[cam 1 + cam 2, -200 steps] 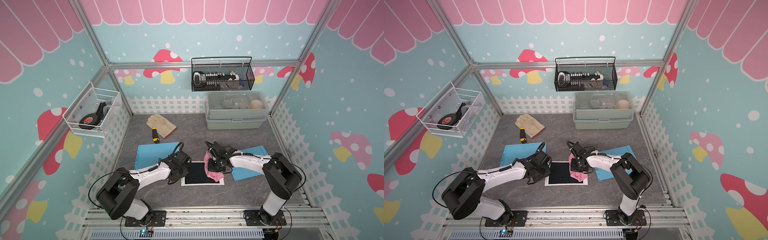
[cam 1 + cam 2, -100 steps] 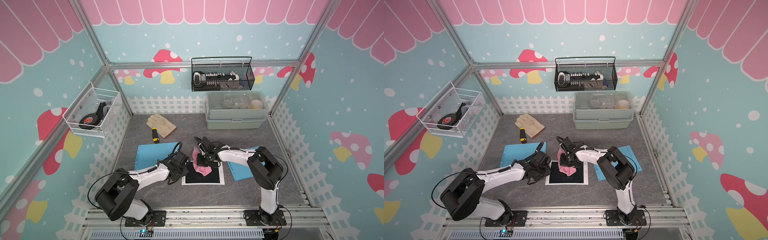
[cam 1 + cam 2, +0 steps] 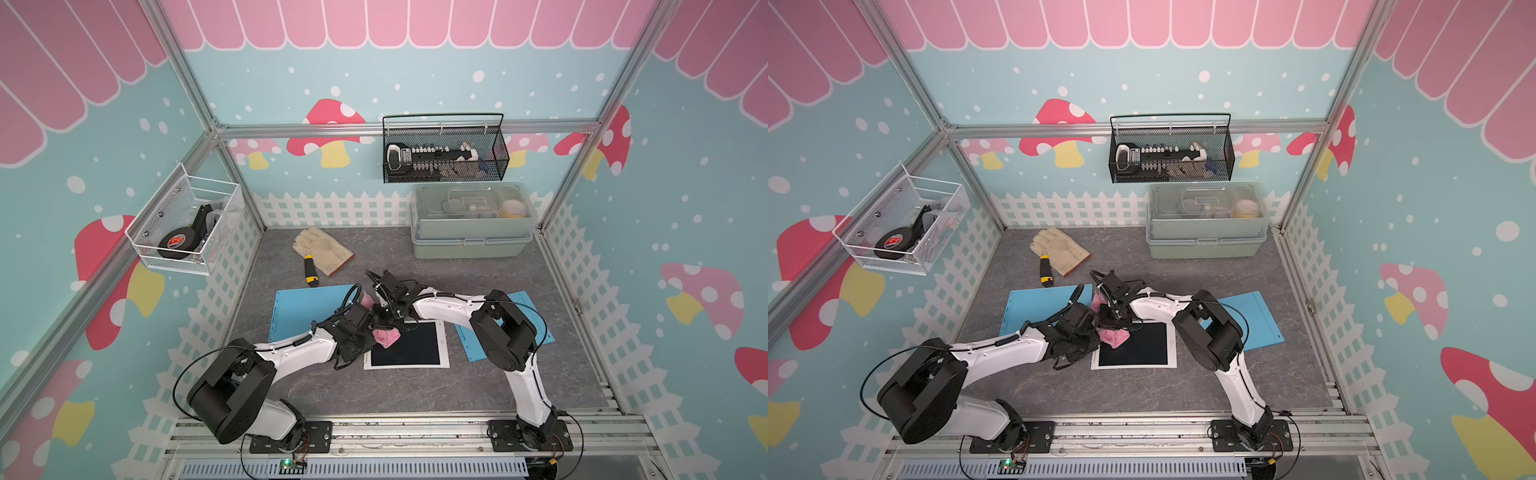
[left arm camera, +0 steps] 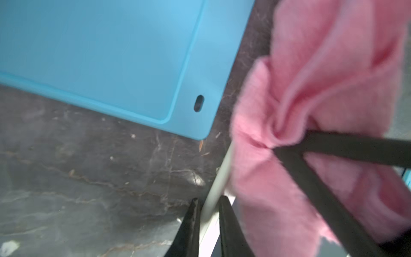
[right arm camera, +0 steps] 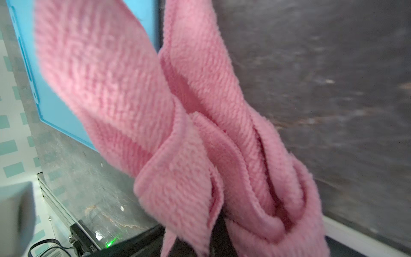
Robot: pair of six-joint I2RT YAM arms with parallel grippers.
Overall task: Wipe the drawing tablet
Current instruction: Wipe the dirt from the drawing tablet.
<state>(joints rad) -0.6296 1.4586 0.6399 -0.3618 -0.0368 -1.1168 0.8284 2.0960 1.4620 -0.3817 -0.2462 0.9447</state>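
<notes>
Right wrist — cloth (image 5: 200, 138) hides right claw (image 4: 277, 148), tablet (image 3: 411, 347) blurred

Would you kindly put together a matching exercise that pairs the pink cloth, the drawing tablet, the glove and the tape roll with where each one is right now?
Things:
1. pink cloth
2. drawing tablet
3. glove
4. tape roll

Places:
a. inside the white wire basket on the wall
b. pinched in the right claw
c. lying on the table beside the yellow-handled knife
d. white edge gripped by the left claw

Pairs: 1-b; 2-d; 3-c; 4-a
</notes>
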